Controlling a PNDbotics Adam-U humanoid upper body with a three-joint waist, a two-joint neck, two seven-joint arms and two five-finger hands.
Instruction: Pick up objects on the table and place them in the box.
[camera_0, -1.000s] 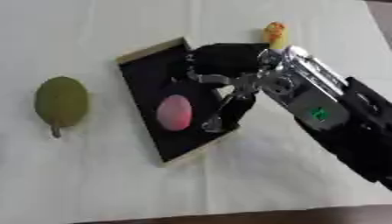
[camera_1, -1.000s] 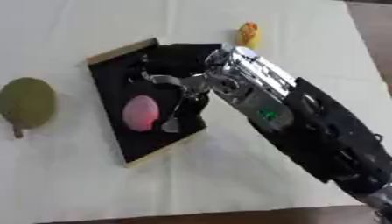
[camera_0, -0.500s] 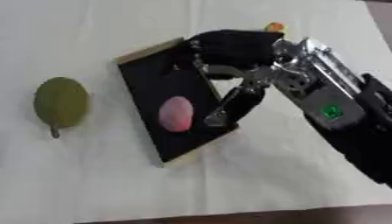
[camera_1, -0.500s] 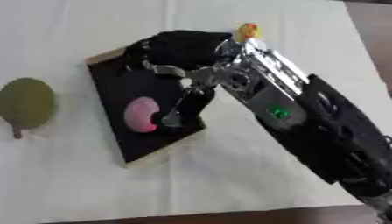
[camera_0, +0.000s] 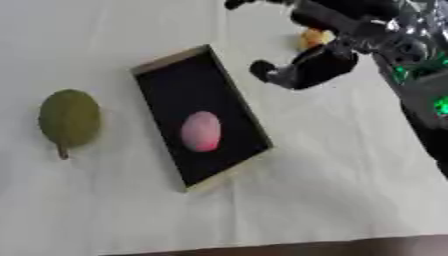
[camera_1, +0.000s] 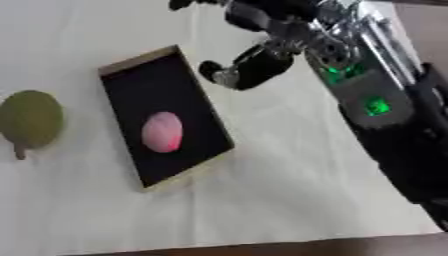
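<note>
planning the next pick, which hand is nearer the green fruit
Cannot compare: only the right hand shows, far right of the green fruit, beyond the box. The left hand is not in view.

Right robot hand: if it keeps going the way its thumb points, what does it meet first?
The right robot hand has its thumb aimed down-left toward the box, so probably the box's far right rim. Depth is unclear; it may be well above it.

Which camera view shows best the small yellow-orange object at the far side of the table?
The left eye view: the yellow-orange object shows beside the right hand. In the right eye view, the arm hides it completely.
</note>
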